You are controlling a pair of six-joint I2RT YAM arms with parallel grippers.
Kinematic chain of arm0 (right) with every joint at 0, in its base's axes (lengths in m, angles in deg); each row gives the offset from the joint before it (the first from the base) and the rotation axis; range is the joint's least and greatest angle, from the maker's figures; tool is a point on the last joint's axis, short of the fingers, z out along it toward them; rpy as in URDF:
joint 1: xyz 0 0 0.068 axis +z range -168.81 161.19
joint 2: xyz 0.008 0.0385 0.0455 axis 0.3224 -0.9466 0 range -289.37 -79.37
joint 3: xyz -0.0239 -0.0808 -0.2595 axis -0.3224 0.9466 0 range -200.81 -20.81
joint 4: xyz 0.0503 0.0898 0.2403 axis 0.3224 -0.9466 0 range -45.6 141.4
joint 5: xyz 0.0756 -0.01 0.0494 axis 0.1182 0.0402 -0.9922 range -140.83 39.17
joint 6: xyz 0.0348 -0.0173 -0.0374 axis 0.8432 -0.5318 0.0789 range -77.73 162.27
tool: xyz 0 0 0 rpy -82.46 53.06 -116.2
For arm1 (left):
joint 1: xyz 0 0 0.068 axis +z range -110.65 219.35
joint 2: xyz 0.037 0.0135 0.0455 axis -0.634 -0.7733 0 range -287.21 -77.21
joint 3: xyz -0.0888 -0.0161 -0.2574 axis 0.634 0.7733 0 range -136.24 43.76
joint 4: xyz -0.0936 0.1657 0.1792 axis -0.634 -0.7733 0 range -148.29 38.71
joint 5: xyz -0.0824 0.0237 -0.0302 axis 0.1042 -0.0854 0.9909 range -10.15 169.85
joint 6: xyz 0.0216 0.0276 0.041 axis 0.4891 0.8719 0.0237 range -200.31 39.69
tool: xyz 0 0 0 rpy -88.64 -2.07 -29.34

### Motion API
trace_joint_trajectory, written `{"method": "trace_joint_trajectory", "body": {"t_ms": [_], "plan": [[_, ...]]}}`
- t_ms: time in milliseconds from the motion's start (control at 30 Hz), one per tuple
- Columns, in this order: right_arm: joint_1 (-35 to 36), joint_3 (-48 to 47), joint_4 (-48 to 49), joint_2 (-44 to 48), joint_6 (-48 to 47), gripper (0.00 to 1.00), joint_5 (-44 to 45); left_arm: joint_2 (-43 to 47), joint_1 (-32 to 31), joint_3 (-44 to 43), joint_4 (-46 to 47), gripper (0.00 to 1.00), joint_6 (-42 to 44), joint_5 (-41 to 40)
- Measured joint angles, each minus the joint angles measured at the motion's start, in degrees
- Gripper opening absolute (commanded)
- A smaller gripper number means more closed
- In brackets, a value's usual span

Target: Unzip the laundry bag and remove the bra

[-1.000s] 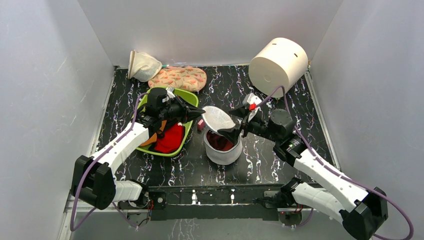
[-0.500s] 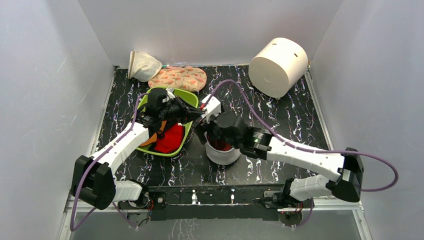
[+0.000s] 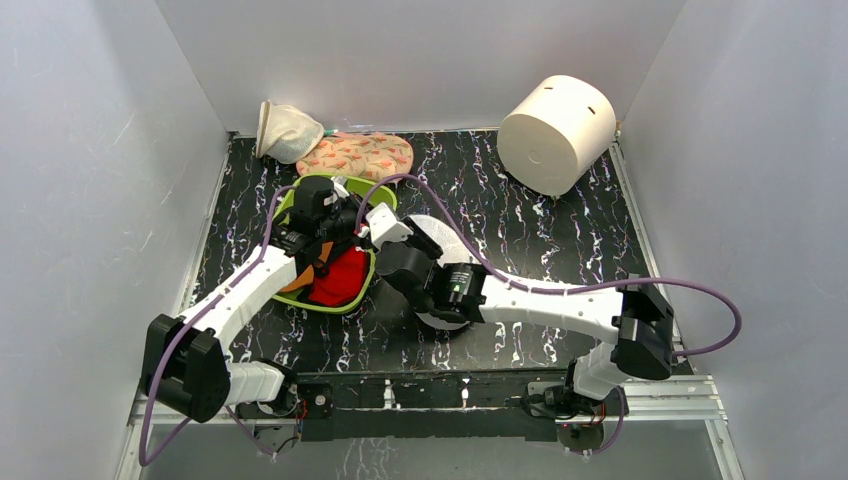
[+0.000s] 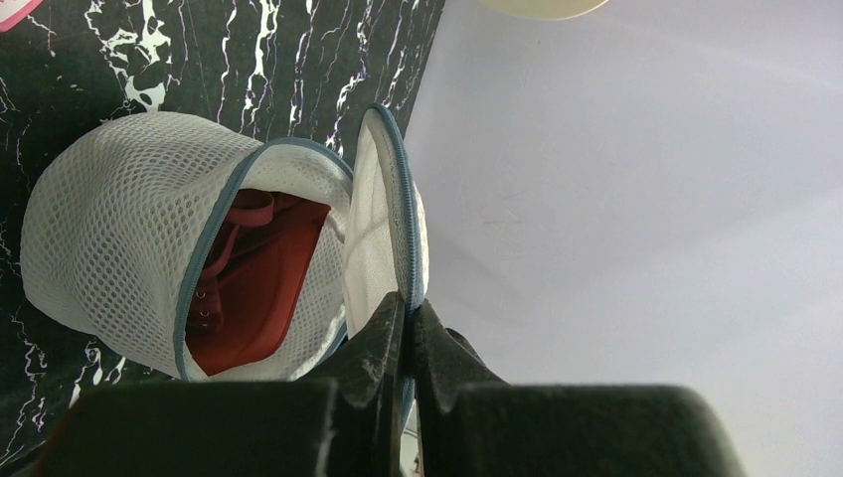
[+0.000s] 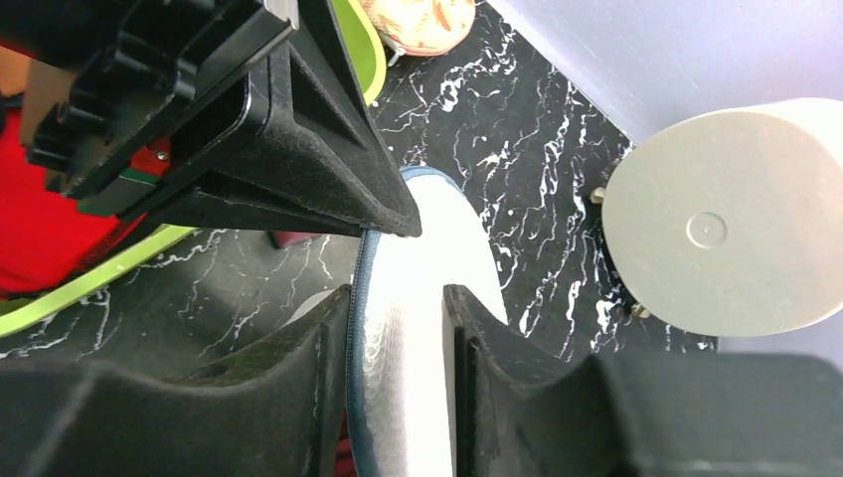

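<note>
The laundry bag (image 4: 109,238), a round white mesh bag with a blue-grey zip rim, stands unzipped on the black marbled table. Its lid flap (image 4: 383,229) is raised on edge. Inside lies the bra (image 4: 258,288), dark red with small hooks showing. My left gripper (image 4: 408,303) is shut on the lid's zip rim and holds it up. My right gripper (image 5: 398,298) straddles the same lid (image 5: 418,248) from the other side, jaws apart, its left finger against the zip edge. In the top view my right arm (image 3: 520,300) lies across the bag and hides most of it.
A green basket (image 3: 335,307) with red and orange clothes sits left of the bag, under my left arm. A big white cylinder (image 3: 555,130) stands at the back right. A cream mesh pouch (image 3: 285,130) and a floral pad (image 3: 355,155) lie at the back left. Grey walls close in.
My right arm has swung left across the bag to the raised lid, and its jaws have narrowed around it. The left gripper has kept its hold without moving.
</note>
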Motion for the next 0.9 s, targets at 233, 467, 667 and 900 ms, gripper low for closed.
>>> {"method": "trace_joint_trajectory", "body": {"t_ms": [233,467,667,900], "plan": [[0.0,-0.4,-0.3,-0.9,-0.1,0.00,1.6,0.0,0.0,-1.2,-0.9,0.06,0.9,-0.1],[-5.2,1.0,-0.1,3.8,6.6,0.00,-10.8,0.3,0.0,-2.3,-1.9,0.71,4.6,-1.0],[-18.0,9.4,5.0,16.8,17.2,0.00,-24.7,3.1,0.0,-4.0,-5.3,0.94,10.8,-3.8],[-28.4,22.2,11.7,29.0,35.0,0.00,-31.7,5.7,0.0,-4.9,-8.8,0.93,20.2,-6.2]]}}
